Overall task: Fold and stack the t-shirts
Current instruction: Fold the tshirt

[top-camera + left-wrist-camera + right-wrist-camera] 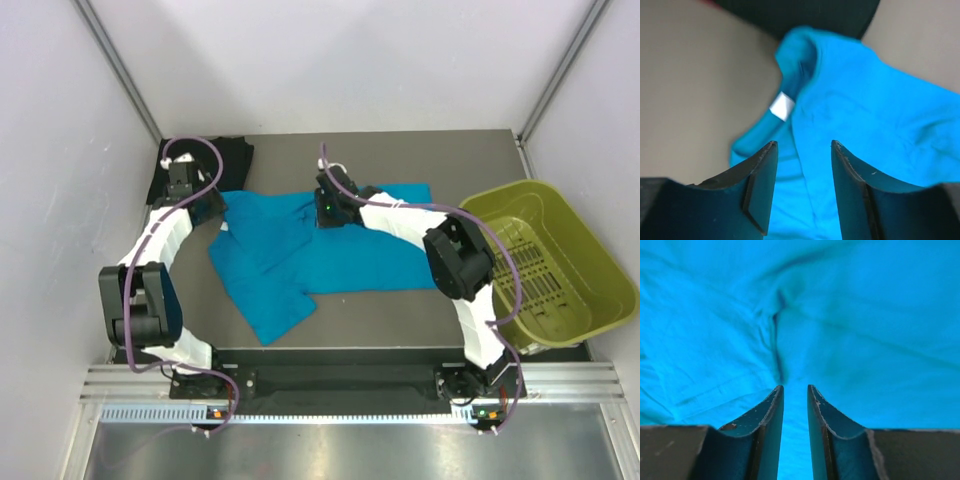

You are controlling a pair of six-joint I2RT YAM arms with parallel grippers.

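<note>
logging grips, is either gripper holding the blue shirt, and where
Nothing is held: left gripper and right gripper both stand open over the teal t-shirt, no cloth pinched.

Figure: table layout from above.
One shirt (350, 265) lies spread mid-table (420, 160); a second shirt (235, 155) lies behind it in the far-left corner; the bin (585, 240) stands at the right edge.

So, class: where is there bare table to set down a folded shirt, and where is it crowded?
Bare: the far strip of table behind the teal t-shirt, right of the black t-shirt; and the near strip between it and the front edge. Crowded: the centre, under that shirt, the left arm and right arm.
</note>
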